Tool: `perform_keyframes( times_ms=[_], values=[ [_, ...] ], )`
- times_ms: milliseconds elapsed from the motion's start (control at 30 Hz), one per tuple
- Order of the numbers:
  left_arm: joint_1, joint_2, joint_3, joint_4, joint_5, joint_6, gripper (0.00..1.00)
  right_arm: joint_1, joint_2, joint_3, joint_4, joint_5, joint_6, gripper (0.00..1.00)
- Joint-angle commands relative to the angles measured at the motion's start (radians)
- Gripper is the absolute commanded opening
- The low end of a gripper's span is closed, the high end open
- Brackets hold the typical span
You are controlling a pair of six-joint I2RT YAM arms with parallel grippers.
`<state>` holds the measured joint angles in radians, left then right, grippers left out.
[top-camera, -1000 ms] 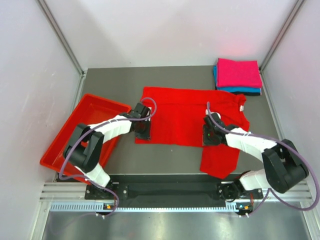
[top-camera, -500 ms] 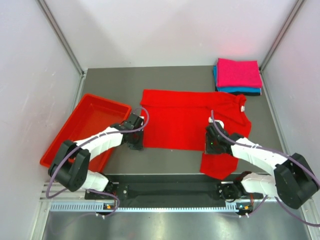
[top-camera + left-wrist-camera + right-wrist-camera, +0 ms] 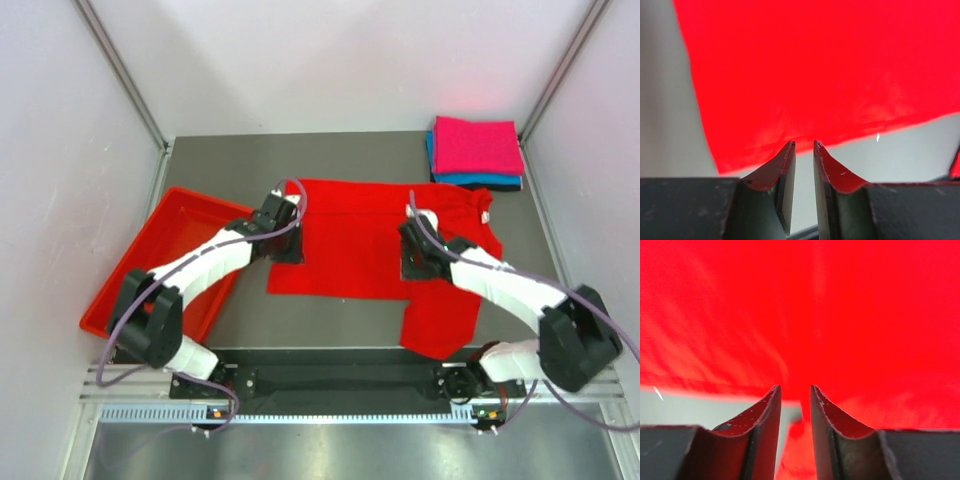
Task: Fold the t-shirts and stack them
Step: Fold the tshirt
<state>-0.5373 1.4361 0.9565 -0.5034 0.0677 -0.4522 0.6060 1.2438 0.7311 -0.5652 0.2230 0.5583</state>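
A bright red t-shirt (image 3: 350, 240) lies spread on the grey table, one sleeve hanging toward the near edge. My left gripper (image 3: 285, 252) hovers over its left side. In the left wrist view the left gripper (image 3: 804, 143) is open a narrow gap with only table showing between the fingers, and the red t-shirt (image 3: 815, 65) lies flat beyond them. My right gripper (image 3: 415, 268) is over the shirt's right middle. In the right wrist view the right gripper (image 3: 795, 387) is also open a little and pinches nothing above the red t-shirt (image 3: 800, 305). A folded magenta t-shirt (image 3: 478, 145) tops a teal one (image 3: 480, 181) and a black one (image 3: 505, 187).
A rigid red tray (image 3: 165, 250) sits tilted at the left, next to the left arm. The folded stack occupies the back right corner. White walls with metal posts close in the table on three sides. The arm bases stand at the near edge.
Both grippers have moved from the shirt's near hem toward the back, over the cloth. The left jaws have opened a little. The shirt's left edge now slants.
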Motion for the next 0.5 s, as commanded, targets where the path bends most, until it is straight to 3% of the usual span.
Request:
perform_keyframes(
  times_ms=[0, 233, 467],
  values=[
    [-0.001, 0.096, 0.12, 0.089, 0.003, 0.04, 0.26, -0.046, 0.14, 0.177, 0.063, 0.101, -0.116, 0.29],
    [0.014, 0.286, 0.275, 0.117, -0.016, 0.03, 0.26, -0.204, 0.4, 0.367, 0.194, 0.016, -0.221, 0.27],
    [0.014, 0.349, 0.211, 0.126, -0.046, 0.007, 0.24, -0.209, 0.503, 0.334, 0.218, -0.027, -0.209, 0.28]
  ],
)
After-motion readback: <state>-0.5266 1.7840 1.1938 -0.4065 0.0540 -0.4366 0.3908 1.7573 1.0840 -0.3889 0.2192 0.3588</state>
